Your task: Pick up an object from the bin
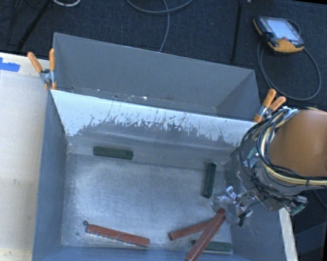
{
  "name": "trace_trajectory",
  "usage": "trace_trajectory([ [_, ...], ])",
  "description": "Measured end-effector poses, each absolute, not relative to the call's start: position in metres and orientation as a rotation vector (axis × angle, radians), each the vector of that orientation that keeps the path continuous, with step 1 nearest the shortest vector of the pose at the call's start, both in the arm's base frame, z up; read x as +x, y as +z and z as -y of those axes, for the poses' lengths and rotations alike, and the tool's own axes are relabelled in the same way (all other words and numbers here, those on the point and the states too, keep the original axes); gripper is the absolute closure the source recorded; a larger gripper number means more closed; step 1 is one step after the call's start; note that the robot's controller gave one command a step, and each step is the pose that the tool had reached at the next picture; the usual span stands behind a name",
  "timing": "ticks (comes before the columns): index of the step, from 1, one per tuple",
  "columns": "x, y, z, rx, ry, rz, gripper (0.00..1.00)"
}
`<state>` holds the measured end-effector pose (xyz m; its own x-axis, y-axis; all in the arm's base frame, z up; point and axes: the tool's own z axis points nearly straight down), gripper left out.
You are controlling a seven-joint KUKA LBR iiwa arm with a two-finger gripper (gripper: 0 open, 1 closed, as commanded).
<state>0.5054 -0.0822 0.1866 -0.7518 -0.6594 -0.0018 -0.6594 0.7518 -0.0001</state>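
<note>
Pickup is judged barely begun: the gripper (232, 206), open or closed cannot be told, is low at the bin's (157, 90) right, at the far end of a brown stick (205, 238) resting unlifted.

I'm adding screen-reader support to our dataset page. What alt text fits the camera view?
The end effector is at the upper end of a red-brown stick, which crosses a second red-brown stick near the grey bin's lower right corner. A dark green stick lies close by.
</note>
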Motion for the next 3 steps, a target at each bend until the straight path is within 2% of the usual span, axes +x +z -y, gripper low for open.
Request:
trace_trajectory([
  [3,0.5053,0.1866,0.0821,-1.106,0.001,-2.939,1.00],
])
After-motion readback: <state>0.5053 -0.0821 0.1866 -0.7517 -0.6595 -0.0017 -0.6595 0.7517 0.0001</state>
